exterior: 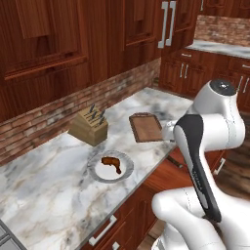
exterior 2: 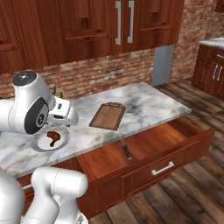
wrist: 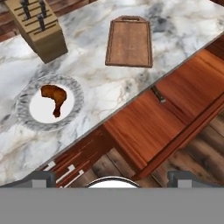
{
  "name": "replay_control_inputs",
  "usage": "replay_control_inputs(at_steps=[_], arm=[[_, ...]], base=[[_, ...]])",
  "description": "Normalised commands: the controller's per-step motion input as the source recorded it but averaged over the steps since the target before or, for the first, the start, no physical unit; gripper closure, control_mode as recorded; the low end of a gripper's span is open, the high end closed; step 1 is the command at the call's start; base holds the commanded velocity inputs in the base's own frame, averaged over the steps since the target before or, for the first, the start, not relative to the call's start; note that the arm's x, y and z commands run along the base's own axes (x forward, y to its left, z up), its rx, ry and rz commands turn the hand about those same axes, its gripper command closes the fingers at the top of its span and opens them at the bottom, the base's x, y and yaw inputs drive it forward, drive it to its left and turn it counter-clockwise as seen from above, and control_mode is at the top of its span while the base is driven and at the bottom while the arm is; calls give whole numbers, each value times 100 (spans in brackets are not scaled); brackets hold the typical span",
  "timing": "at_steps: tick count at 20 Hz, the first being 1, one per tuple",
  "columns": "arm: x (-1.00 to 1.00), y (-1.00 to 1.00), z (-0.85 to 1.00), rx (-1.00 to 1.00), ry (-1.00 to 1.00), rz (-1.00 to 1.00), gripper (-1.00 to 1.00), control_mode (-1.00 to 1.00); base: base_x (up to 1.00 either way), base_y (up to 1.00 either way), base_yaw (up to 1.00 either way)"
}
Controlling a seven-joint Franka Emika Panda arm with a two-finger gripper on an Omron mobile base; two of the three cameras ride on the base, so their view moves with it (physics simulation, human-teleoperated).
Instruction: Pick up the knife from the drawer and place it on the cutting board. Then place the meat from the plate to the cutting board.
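The drawer [exterior 2: 153, 151] stands pulled out below the marble counter, and the slim dark knife [exterior 2: 126, 150] lies on its orange-brown floor near the counter edge. In the hand view the knife [wrist: 158, 94] pokes out from under the counter lip into the drawer [wrist: 148, 127]. The brown cutting board [wrist: 129, 41] lies bare on the counter [wrist: 100, 83]. The drumstick-shaped meat [wrist: 54, 98] rests on the grey-rimmed plate [wrist: 26, 119]. My gripper [wrist: 113, 177] hovers high over the counter's front edge, between plate and drawer, open and holding nothing.
A tan knife block [wrist: 39, 26] with dark handles stands behind the plate, to the left of the board. Brick backsplash and dark wood cabinets [exterior: 73, 44] rise behind the counter. The open drawer front [exterior 2: 166, 168] juts out over the wooden floor.
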Motion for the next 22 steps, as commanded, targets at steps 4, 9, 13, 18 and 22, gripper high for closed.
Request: replay_control_inputs(at_steps=[4, 9, 13, 18, 22], arm=[[0, -44, -21, 0, 0, -15, -100, -100], [0, -33, -26, 0, 4, -19, -100, -100], [0, -31, -33, 0, 9, -23, -100, -100], [0, -40, -19, 1, 9, -19, -100, -100], [-2, -53, -8, 7, 2, -4, -100, -100]], base=[[0, 0, 0], [0, 0, 0], [0, 0, 0], [0, 0, 0], [0, 0, 0]])
